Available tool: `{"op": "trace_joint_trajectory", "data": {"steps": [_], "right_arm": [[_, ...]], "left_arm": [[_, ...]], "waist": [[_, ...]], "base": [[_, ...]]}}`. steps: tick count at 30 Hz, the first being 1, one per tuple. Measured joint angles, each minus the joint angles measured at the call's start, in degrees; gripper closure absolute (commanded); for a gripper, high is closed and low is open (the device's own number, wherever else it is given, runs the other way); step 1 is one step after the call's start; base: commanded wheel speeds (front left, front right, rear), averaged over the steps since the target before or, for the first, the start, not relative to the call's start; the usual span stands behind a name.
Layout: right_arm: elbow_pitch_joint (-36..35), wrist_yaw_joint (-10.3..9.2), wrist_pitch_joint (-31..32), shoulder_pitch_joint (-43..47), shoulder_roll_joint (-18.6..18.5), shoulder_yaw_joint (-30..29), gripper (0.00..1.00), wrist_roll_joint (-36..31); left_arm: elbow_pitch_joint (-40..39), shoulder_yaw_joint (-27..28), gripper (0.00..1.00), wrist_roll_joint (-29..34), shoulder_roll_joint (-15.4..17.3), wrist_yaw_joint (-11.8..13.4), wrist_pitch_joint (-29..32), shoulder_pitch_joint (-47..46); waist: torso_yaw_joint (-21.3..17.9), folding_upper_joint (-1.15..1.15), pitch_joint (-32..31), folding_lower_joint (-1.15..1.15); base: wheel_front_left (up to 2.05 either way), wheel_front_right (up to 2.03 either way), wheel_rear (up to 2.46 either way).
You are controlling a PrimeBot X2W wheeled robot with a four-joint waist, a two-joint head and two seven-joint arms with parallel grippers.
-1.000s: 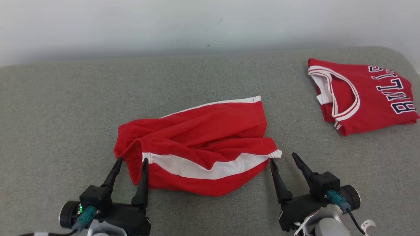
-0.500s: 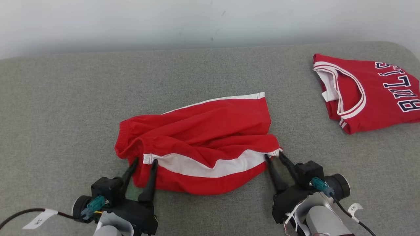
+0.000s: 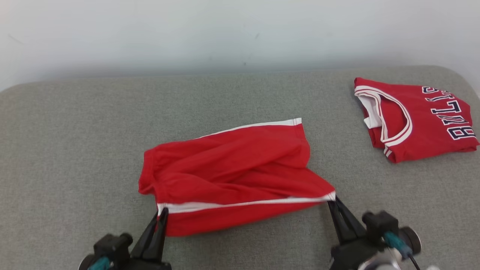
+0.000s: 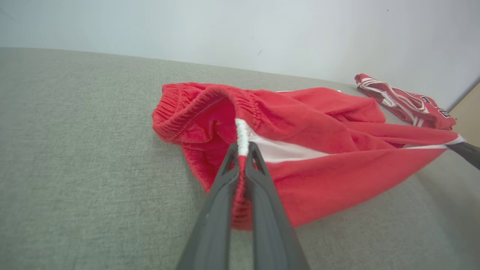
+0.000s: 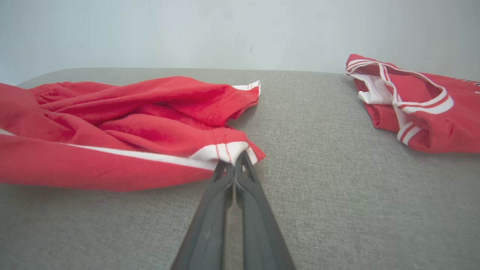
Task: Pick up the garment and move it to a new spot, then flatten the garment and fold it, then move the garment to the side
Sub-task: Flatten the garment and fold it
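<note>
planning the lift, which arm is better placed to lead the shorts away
Probably left: both grippers are shut on the red shorts, but the left gripper holds the waistband end, away from the jersey on the side of the right gripper.

Grey fabric surface (woven), pale wall

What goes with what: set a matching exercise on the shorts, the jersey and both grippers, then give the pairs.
Things:
1. shorts
2. jersey
3. left gripper
4. right gripper

States:
A. folded, at the far right
B. shut on the hem corner
C. rumpled, in the middle
D. shut on the waistband

Pairs: 1-C, 2-A, 3-D, 4-B
</note>
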Motion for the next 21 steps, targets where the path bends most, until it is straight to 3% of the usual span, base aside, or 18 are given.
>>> {"op": "trace_joint_trajectory", "data": {"steps": [7, 12, 13, 14, 15, 21], "right_arm": [[-6.8, 0.00, 0.0, 9.5, -3.1, 2.0, 1.00, 3.7], [-4.6, 0.00, 0.0, 9.8, -4.4, 3.8, 1.00, 7.1], [-4.0, 0.00, 0.0, 9.7, -4.4, 4.0, 0.65, 7.9], [-4.1, 0.00, 0.0, 9.6, -4.4, 4.3, 0.13, 8.3], [-4.2, 0.00, 0.0, 9.4, -4.3, 4.6, 0.00, 8.3], [-5.7, 0.00, 0.0, 9.2, -5.2, 4.8, 0.00, 8.9]], "left_arm": [[-5.9, 1.3, 1.00, -0.2, 0.8, 0.0, 0.0, 7.3], [-4.3, 0.7, 1.00, -0.3, 0.9, 0.0, 0.0, 8.1], [-4.0, 0.8, 1.00, -0.5, 0.6, 0.0, 0.0, 8.1], [-3.4, 0.9, 0.83, -0.7, 0.4, 0.0, 0.0, 8.1], [-3.0, 0.9, 0.02, -0.8, 0.5, 0.0, 0.0, 8.1], [-2.8, 1.5, 0.00, -1.2, 0.3, 0.0, 0.0, 8.1]], "waist": [[0.7, 0.00, -1.0, -0.01], [0.4, 0.00, -0.6, 0.00], [0.4, 0.00, -0.6, 0.00], [0.4, 0.00, -0.8, 0.00], [0.3, 0.00, -0.9, 0.00], [0.4, 0.00, -0.9, 0.00]], "base": [[0.00, 0.00, 0.00], [0.00, 0.00, 0.00], [0.00, 0.00, 0.00], [0.00, 0.00, 0.00], [0.00, 0.00, 0.00], [0.00, 0.00, 0.00]]}}
